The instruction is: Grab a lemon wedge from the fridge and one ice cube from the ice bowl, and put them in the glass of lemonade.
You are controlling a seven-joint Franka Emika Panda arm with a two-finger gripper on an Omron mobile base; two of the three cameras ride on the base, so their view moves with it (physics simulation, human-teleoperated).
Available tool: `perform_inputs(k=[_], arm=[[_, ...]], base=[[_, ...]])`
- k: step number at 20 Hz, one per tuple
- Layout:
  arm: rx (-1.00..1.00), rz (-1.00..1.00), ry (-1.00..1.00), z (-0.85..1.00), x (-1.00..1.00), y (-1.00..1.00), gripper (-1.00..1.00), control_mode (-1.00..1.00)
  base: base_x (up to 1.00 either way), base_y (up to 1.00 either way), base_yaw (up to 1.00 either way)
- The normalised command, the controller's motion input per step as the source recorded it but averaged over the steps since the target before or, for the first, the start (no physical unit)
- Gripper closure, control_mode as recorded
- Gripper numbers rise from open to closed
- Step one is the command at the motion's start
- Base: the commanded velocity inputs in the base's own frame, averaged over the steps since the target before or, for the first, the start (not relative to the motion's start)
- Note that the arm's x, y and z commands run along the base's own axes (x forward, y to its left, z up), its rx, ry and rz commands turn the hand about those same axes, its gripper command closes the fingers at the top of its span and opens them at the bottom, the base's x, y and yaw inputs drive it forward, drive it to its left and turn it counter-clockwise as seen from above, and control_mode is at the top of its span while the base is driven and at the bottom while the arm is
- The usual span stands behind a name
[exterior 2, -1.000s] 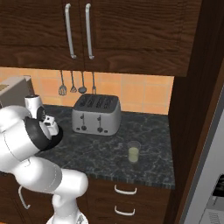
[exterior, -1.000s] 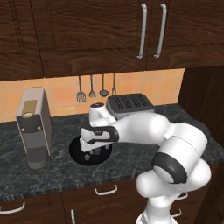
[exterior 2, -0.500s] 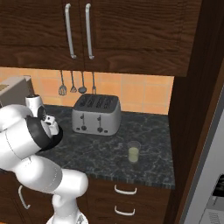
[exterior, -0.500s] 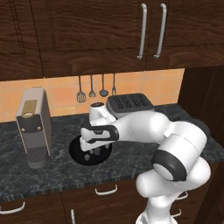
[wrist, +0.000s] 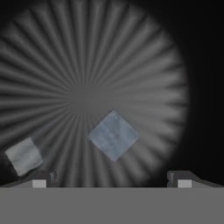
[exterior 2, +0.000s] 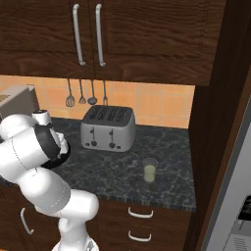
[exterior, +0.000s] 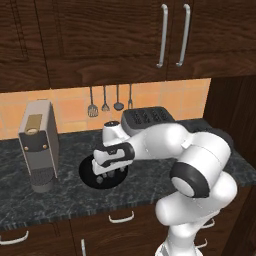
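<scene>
While hand (wrist: 112, 179) stays open, ice bowl (exterior: 87, 172) unmoved.

A rendered home kitchen, dark wood wall cabinets (exterior 2: 88, 34) with long metal handles, orange tiled backsplash (exterior 2: 157, 103), hanging utensils (exterior: 111, 100), silver four-slot toaster (exterior 2: 108, 128) on the speckled black stone table (exterior 2: 162, 166), coffee machine (exterior: 38, 142) far left, drawers (exterior 2: 142, 223) below, grey fridge (exterior 2: 234, 196) at right.
</scene>
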Motion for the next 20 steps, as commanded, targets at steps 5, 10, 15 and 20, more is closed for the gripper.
perform_inputs(k=[5,10,15,20], arm=[[0.00,0.00,-0.07,0.00,0.20,0.00,-1.00,-1.00],[0.00,0.00,0.00,-0.09,0.00,0.00,-1.00,-1.00],[0.00,0.00,0.00,-0.32,0.00,0.00,-1.00,-1.00],[0.00,0.00,0.00,-0.20,0.00,0.00,-1.00,-1.00]], base=[[0.00,0.00,0.00],[0.00,0.00,0.00],[0.00,0.00,0.00],[0.00,0.00,0.00]])
